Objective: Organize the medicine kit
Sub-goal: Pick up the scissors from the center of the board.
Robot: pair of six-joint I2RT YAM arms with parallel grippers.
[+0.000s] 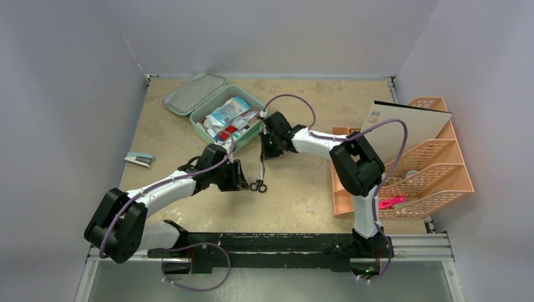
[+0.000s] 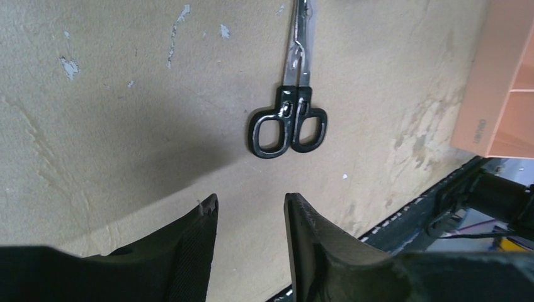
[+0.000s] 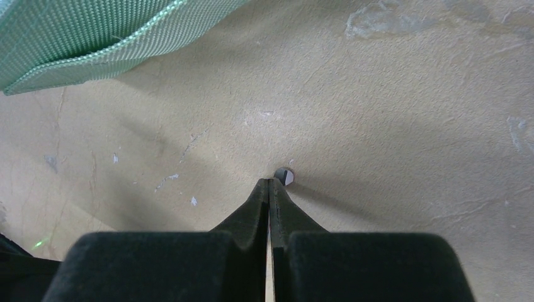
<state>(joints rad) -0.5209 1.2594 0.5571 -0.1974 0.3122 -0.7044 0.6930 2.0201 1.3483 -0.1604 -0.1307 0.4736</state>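
Observation:
The mint-green medicine kit (image 1: 203, 123) lies open at the back of the table, its lid (image 1: 194, 93) folded to the left and packets filling its tray. Black-handled scissors (image 1: 259, 177) (image 2: 288, 126) point handles-down in front of it. Their blades run up to my right gripper (image 1: 264, 154) (image 3: 269, 180), which is shut, with a small grey metal tip (image 3: 286, 177) showing at its fingertips. My left gripper (image 1: 245, 179) (image 2: 250, 200) is open and empty, just left of the scissor handles. A corner of the kit (image 3: 94, 38) shows in the right wrist view.
A peach lattice rack (image 1: 403, 170) (image 2: 504, 94) stands at the right with a white board (image 1: 409, 119) leaning in it and a pink clip (image 1: 390, 202) at its front. A small stapler (image 1: 140, 158) lies at the left. White walls enclose the table.

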